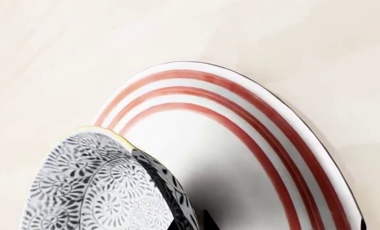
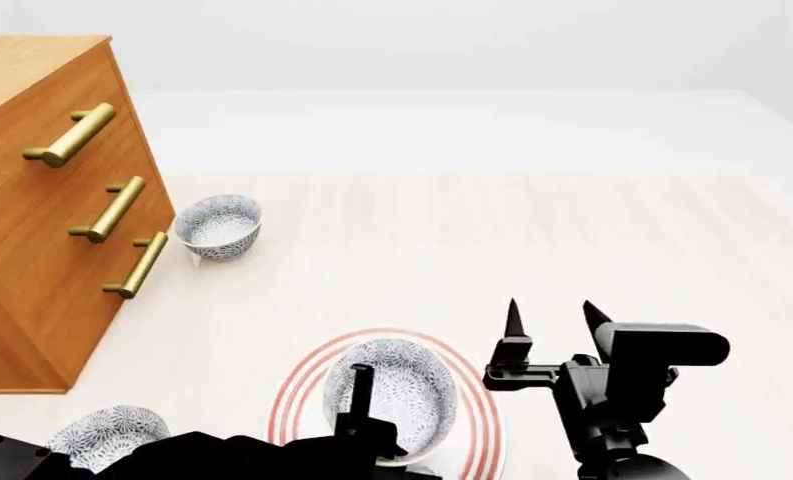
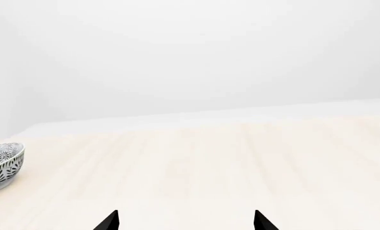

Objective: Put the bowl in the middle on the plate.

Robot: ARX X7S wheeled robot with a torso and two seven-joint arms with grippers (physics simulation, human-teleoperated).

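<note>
The bowl (image 2: 403, 392), white with a dense blue-grey floral pattern, is inside the rim of the plate (image 2: 289, 392), a wide white plate with red rings. My left gripper (image 2: 361, 398) is shut on the bowl's near wall. In the left wrist view the bowl (image 1: 94, 187) has its wall pinched between the dark fingers of the left gripper (image 1: 184, 223), and the plate (image 1: 241, 124) lies right behind it. Whether the bowl rests on the plate I cannot tell. To the plate's right my right gripper (image 2: 552, 320) hangs open with nothing in it; the wrist view shows that same right gripper (image 3: 186, 221).
A look-alike bowl (image 2: 219, 225) stands far left by the wooden dresser (image 2: 36, 210); the right wrist view shows it too, the same bowl (image 3: 1, 165). Another patterned bowl (image 2: 109, 436) sits at the near left beside my left arm. Pale tabletop (image 2: 530, 240) stretches ahead.
</note>
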